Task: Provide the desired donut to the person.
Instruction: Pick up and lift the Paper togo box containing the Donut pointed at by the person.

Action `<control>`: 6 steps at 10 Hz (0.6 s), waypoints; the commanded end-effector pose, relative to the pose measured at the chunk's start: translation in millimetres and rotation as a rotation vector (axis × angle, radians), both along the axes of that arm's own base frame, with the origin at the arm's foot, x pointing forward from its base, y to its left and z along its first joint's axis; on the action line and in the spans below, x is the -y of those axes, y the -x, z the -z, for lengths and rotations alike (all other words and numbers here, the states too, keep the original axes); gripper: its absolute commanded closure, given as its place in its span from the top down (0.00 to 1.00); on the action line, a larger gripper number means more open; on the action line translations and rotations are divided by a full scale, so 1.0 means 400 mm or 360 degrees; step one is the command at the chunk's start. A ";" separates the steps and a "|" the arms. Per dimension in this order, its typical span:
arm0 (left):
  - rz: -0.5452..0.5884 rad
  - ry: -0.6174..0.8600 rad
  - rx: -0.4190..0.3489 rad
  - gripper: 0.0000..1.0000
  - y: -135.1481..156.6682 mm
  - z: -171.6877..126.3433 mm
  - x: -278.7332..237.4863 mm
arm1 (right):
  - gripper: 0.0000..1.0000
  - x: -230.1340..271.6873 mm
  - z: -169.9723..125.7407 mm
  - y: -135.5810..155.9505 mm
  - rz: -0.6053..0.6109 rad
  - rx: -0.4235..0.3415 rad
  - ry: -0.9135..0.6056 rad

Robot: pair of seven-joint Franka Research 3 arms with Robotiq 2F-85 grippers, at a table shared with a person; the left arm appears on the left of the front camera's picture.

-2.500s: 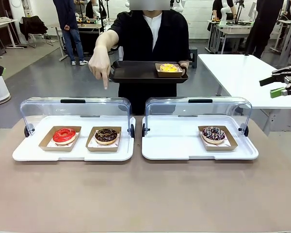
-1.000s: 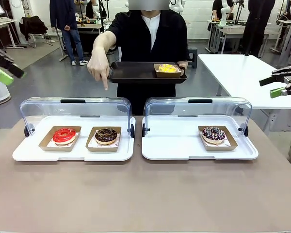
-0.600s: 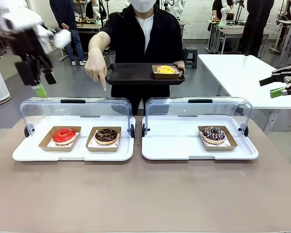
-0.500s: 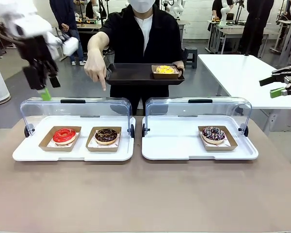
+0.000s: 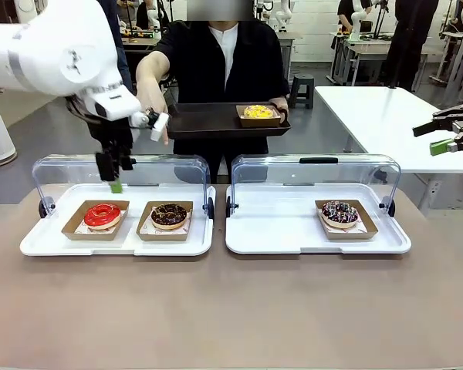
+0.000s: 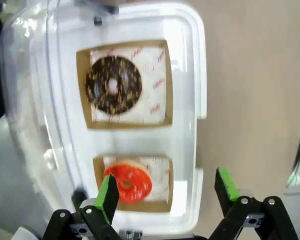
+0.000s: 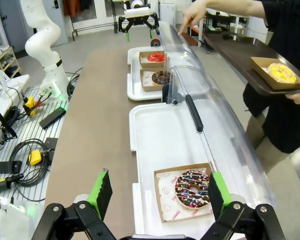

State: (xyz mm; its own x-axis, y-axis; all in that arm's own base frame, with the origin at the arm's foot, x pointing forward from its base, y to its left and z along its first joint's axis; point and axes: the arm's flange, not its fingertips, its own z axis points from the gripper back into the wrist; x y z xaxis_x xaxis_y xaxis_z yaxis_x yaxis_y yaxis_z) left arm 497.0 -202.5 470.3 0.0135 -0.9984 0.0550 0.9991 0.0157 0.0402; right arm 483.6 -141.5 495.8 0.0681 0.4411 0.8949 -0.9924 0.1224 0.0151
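- Step in hand, as I judge it: the approach to the pick. The left pincer [image 5: 112,179] hangs fingers-down just above the left case [image 5: 116,248], jaws wide open and empty.
- In the left wrist view the red donut [image 6: 127,184] lies in the case right under the open fingers. The chocolate donut [image 6: 113,84] sits beside it in its own paper boat [image 6: 82,100].
- Behind the case the person's hand [image 7: 192,19] points a finger down at it. The finger seems to line up with the chocolate donut rather than the red one, though I cannot be sure.
- The case's clear lid [image 5: 69,173] arches over its back; whether the front is free I cannot tell.
- The right pincer [image 5: 436,136] hangs open, well off to the right of the case.
- Next move: settle which donut is meant, shift over it, descend, close on its boat, then carry it to the dark tray [image 5: 208,119] held behind the case.
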 end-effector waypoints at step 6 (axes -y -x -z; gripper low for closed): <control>-0.0012 0.0100 0.0019 1.00 0.011 0.061 0.042 | 1.00 -0.003 0.001 0.002 -0.0006 -0.0002 -0.0009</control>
State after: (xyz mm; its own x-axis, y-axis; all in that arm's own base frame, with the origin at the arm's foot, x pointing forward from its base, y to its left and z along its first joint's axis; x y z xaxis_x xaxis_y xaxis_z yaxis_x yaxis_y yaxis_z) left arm 491.7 -218.7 449.4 0.0271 -0.9909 0.1318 0.9982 0.0337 0.0487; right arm 483.6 -141.6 495.8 0.0682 0.4411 0.8949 -0.9923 0.1226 0.0152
